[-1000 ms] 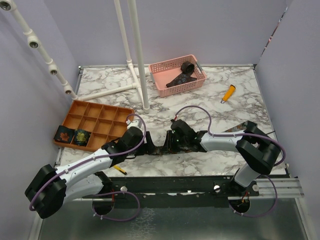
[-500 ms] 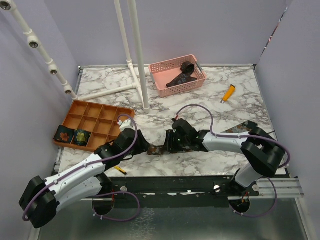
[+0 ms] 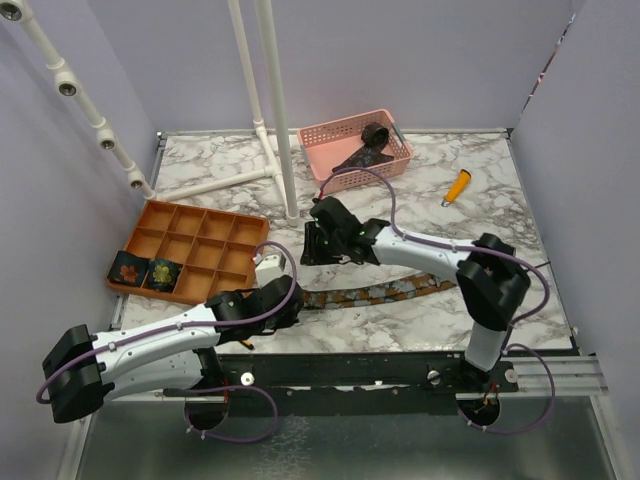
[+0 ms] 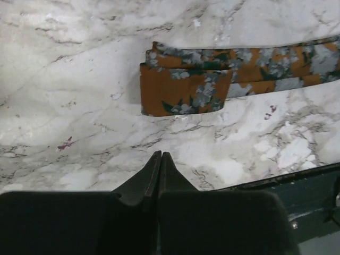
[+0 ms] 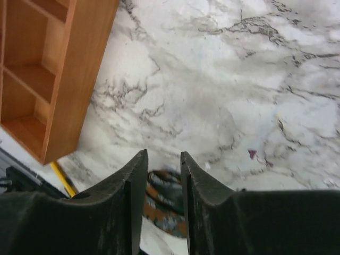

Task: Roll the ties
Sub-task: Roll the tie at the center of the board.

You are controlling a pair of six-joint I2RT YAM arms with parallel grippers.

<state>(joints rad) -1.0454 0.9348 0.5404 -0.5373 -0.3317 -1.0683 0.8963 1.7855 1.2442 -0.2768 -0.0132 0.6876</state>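
One tie (image 3: 380, 292) lies unrolled as a long orange-and-grey floral strip near the front of the marble table (image 3: 470, 230). Its folded end (image 4: 186, 93) shows in the left wrist view. My left gripper (image 3: 288, 300) (image 4: 157, 153) is shut and empty, just short of that end. My right gripper (image 3: 312, 248) (image 5: 162, 154) hangs open above the table, behind the strip, holding nothing. Part of the tie (image 5: 167, 202) shows on the table below its fingers. Two rolled ties (image 3: 127, 267) (image 3: 162, 273) sit in the orange tray (image 3: 190, 240). Another dark tie (image 3: 365, 150) lies in the pink basket (image 3: 325, 135).
A white pipe stand (image 3: 275, 110) rises behind the right gripper. An orange-handled tool (image 3: 456, 186) lies at the back right. A thin yellow tool (image 3: 238, 340) lies at the front edge by the left arm. The orange tray's corner (image 5: 69, 79) is close to the right gripper.
Both grippers have left the tie, which now lies stretched out. The right gripper rose and moved back towards the pipe stand. The left gripper drew back towards the front edge and shut.
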